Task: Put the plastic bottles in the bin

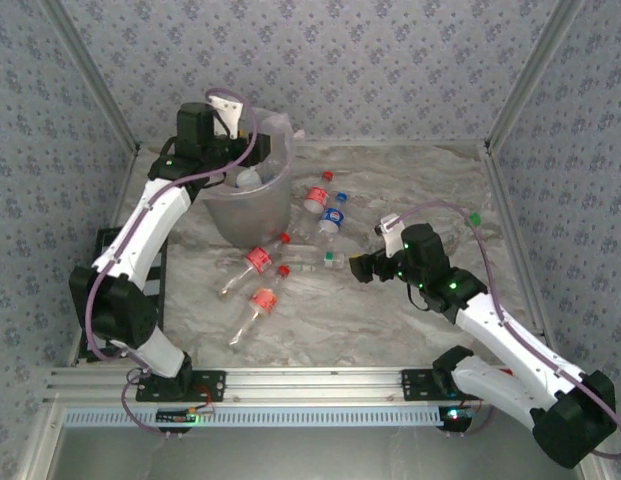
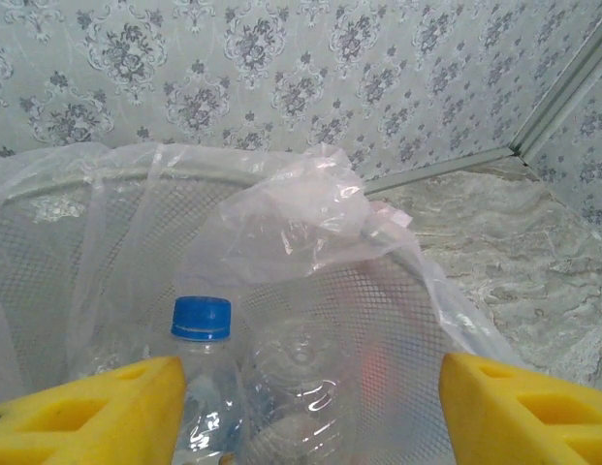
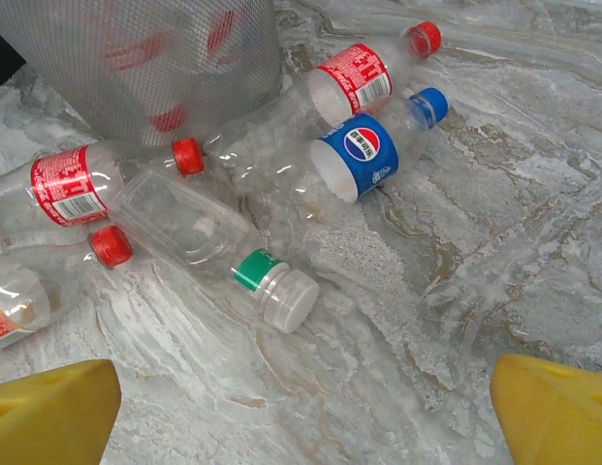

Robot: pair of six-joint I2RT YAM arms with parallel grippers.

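While my left tool (image 2: 310, 387) is hanging over the mouth of the bin (image 2: 87, 184), its yellow pads (image 2: 97, 412) are standing wide apart and gripping nothing. A blue-capped bottle (image 2: 202, 334) is lying inside the bin just beyond them, close to the left pad; I cannot tell whether it is touching. I am judging this to be the drop-off step. To do it well I am planning to keep the jaws wide and lift straight up. The loose liner bag (image 2: 301, 218) is bunching over the far rim, and a pad could drag it out.

My right tool (image 3: 301, 387) is also gaping wide and carrying nothing. It is hovering over the worktop (image 3: 475, 242), just right of the green-banded bottle (image 3: 184, 223). That one is looking like the next pick. I would close across its clear body, not on the cap end, which would likely slip. Beyond it, a blue-labelled bottle (image 3: 364, 155) and several red-labelled bottles (image 3: 68, 189) are lying loose against the foot of the bin.

As for pose, the left arm is rising from its near-left base and reaching far, with the wrist bending over the bin's left rim. The right arm is stretching low from the near-right corner, leftward towards the cluster.
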